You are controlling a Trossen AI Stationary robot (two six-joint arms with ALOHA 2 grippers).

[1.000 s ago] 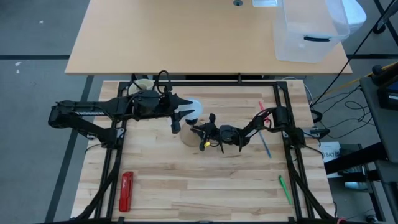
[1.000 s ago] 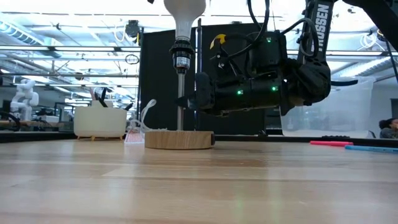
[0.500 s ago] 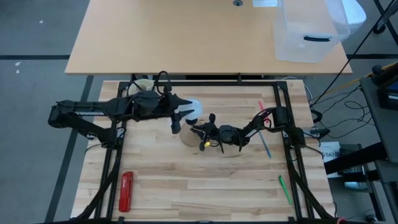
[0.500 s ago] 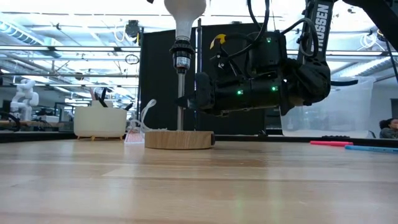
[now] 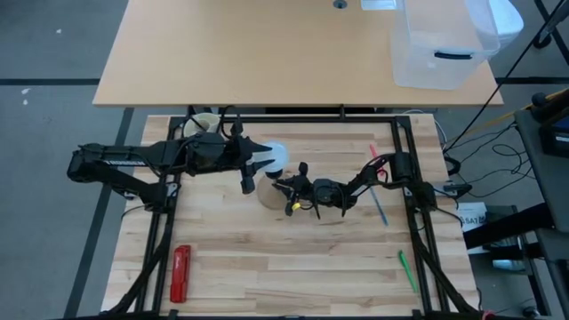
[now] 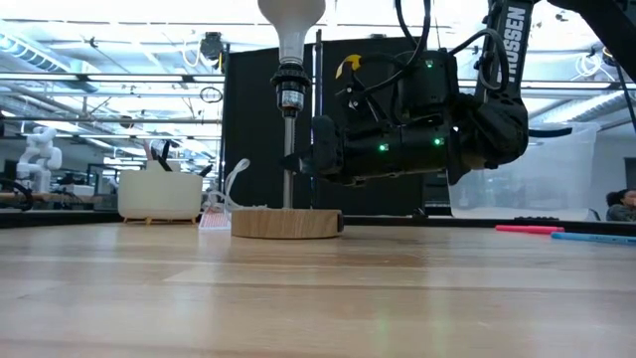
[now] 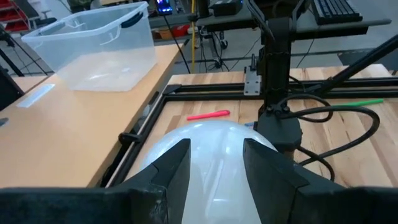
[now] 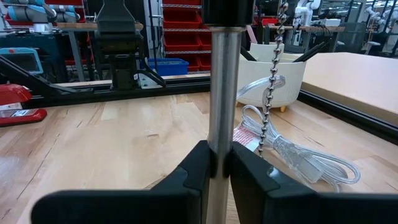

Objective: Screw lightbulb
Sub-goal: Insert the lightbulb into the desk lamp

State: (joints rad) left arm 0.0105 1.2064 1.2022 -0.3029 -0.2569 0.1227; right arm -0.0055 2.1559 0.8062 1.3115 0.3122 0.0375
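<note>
My left end effector [image 7: 214, 165] grasps the lightbulb [image 7: 214, 158] above the socket [image 6: 288, 88], mid-bench. My right end effector [image 8: 219, 163] is clenched on the metal pole [image 8: 222, 93] above the wooden base [image 6: 286, 222].

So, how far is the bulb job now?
Done: the lightbulb sits atop the socket. In hand: the left end effector grips its dome, while the right end effector clamps the lamp's metal rod. Left: whether it is fully screwed in cannot be told.

Overhead looks straight down, low view level; both share the lamp pole [image 6: 289, 159].
</note>
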